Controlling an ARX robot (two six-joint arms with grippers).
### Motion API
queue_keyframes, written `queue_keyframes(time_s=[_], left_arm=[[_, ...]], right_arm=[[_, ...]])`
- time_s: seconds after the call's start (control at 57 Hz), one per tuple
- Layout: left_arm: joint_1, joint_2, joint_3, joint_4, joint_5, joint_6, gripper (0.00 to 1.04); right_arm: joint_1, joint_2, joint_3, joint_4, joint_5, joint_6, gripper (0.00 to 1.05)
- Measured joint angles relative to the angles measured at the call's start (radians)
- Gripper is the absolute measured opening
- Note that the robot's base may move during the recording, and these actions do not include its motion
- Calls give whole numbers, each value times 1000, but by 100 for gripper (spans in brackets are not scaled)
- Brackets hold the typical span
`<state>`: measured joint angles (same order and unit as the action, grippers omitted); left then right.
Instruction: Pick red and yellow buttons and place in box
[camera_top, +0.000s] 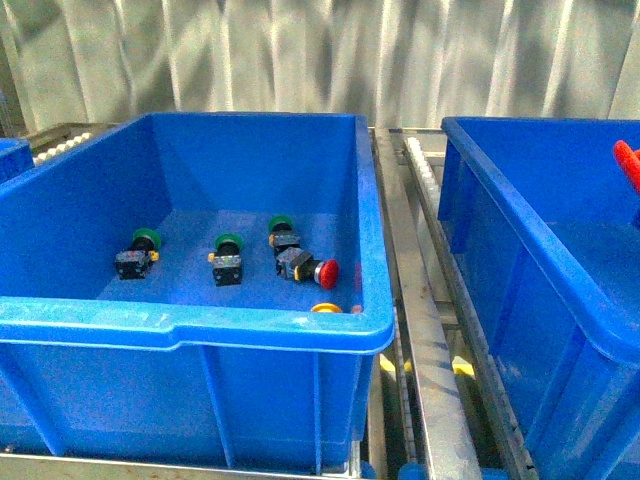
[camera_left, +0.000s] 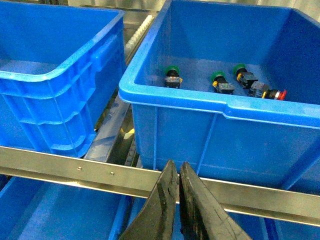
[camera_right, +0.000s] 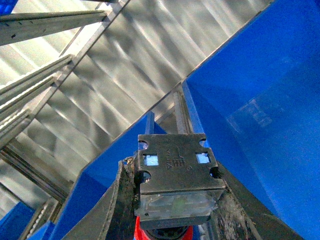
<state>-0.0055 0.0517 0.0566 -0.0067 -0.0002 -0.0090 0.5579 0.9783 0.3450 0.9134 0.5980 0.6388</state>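
Red button (camera_right: 172, 192) is clamped body-first in my right gripper (camera_right: 172, 220), cap down, over the right bin (camera_top: 520, 220) for release. Left gripper (camera_left: 176, 200) closed and empty, parked outside the middle bin (camera_left: 150, 75). Another red button (camera_top: 310, 268) and a yellow cap (camera_top: 325, 308) are left inside it.

left bin (camera_top: 200, 325): five buttons (one (camera_top: 325, 307) by near wall) | second bin (camera_top: 520, 230): right, beyond rails (camera_top: 425, 300)

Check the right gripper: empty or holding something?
Holding. In the right wrist view, the right gripper is clamped on a red-capped push-button with a black body.
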Motion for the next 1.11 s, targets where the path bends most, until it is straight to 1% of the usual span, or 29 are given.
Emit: queue_keyframes(time_s=[0.14, 0.491, 0.544, 0.596, 0.667, 0.86, 0.877, 0.965, 0.982, 1.035, 1.07, 1.105], left_arm=[[0, -29, -34, 3, 0, 0, 3], [1, -37, -35, 5, 0, 0, 3], [1, -37, -35, 5, 0, 1, 12], [1, -37, -35, 5, 0, 1, 23], [1, -37, -35, 5, 0, 1, 33], [1, -37, -35, 5, 0, 1, 67], [1, -37, -35, 5, 0, 1, 69], [1, -37, -35, 5, 0, 1, 85], [1, -37, -35, 5, 0, 1, 87], [1, -37, -35, 5, 0, 1, 97], [1, -37, -35, 5, 0, 3, 99], [1, -37, -35, 5, 0, 3, 97]], right_arm=[[-3, -18, -2, -17, 8, 1, 34], [-3, -58, -31, -25, 17, 24, 34], [-2, -61, -35, -23, 20, 24, 34], [-2, -63, -38, -21, 21, 26, 34], [-2, -66, -42, -19, 21, 26, 34], [0, -72, -42, -19, 26, 28, 34], [0, -72, -42, -19, 26, 28, 34], [1, -72, -42, -19, 31, 31, 34], [2, -72, -42, -19, 34, 32, 34], [3, -72, -42, -18, 35, 35, 34], [3, -72, -43, -18, 39, 43, 34], [3, -72, -44, -19, 37, 50, 34]])
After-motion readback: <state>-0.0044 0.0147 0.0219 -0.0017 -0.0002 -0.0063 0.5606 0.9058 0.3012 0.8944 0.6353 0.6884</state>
